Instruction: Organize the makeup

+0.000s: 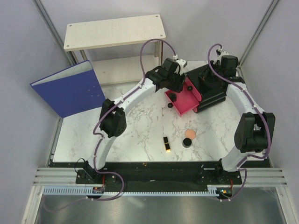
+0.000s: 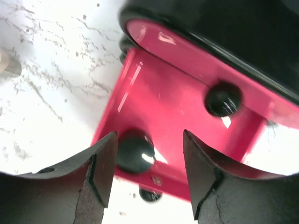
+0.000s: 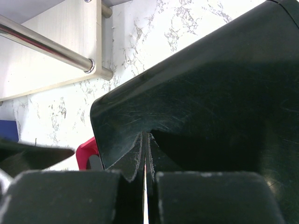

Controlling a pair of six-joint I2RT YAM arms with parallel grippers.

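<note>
My left gripper (image 1: pixel 176 87) (image 2: pixel 149 163) is open and empty, hovering over the pulled-out pink drawer (image 1: pixel 186 103) (image 2: pixel 154 93) of the black organizer box (image 1: pixel 212 91). A round black jar (image 1: pixel 172 97) (image 2: pixel 135 152) lies in the drawer, close by my left finger (image 2: pixel 100 163). My right gripper (image 1: pixel 219 74) (image 3: pixel 146 140) is shut and rests against the box's black top (image 3: pixel 210 93). A black-and-gold lipstick (image 1: pixel 167 144), a round peach puff (image 1: pixel 189 134) and a second black jar (image 1: pixel 187 142) lie on the marble near the front. The peach tubes are out of view.
The drawer has a black knob (image 1: pixel 170 105) (image 2: pixel 150 193) on its front, and a second knob (image 2: pixel 223 99) shows on the pink front above. A blue binder (image 1: pixel 70 88) leans at the back left. A wooden shelf (image 1: pixel 114 31) stands at the back.
</note>
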